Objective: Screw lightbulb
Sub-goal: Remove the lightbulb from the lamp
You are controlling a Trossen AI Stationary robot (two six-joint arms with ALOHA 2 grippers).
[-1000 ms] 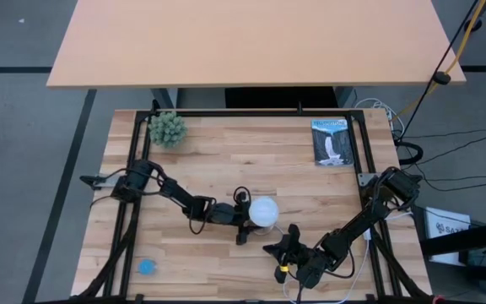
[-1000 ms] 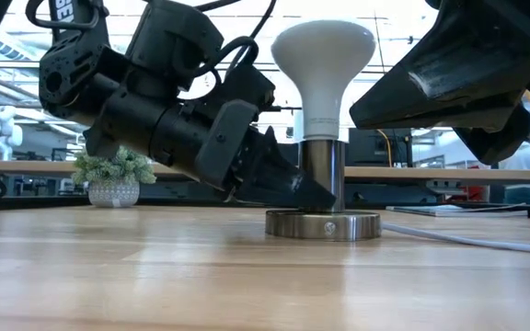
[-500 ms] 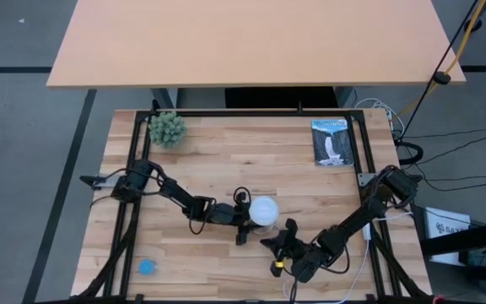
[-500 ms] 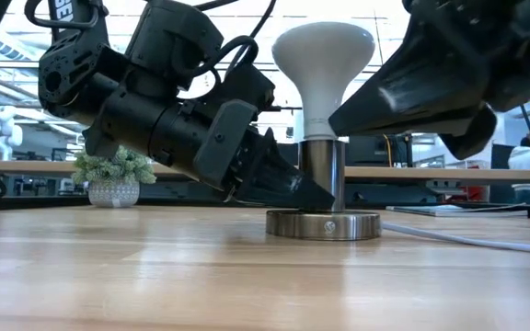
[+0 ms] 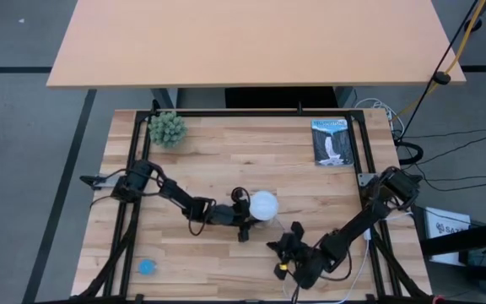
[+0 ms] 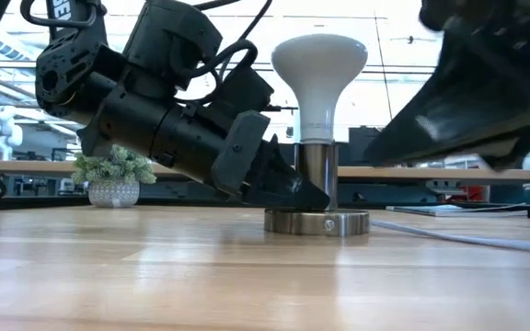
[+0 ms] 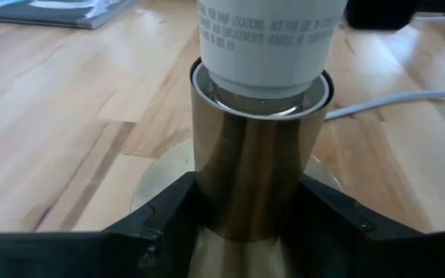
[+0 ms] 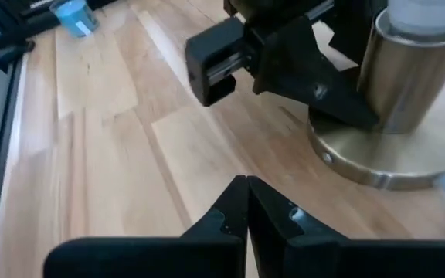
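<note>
1. You see a wooden table [image 5: 226,160] filling the middle of the high view, both dark arms reaching in from its lower left and lower right.
2. At centre, a metal socket [image 6: 317,188] stands upright on its round base; the lightbulb [image 6: 319,78] sits in it, white dome up.
3. The left gripper [image 7: 247,202] lies low in the left of the low view, its fingers [image 7: 172,208] clamped on the socket's cylinder, one on each side.
4. The right gripper [image 8: 246,202], pressed fully closed and holding nothing, hovers near the base at lower centre-right of the high view.
5. A small potted plant [image 5: 167,128] sits upper left, a booklet [image 5: 332,142] upper right.
</note>
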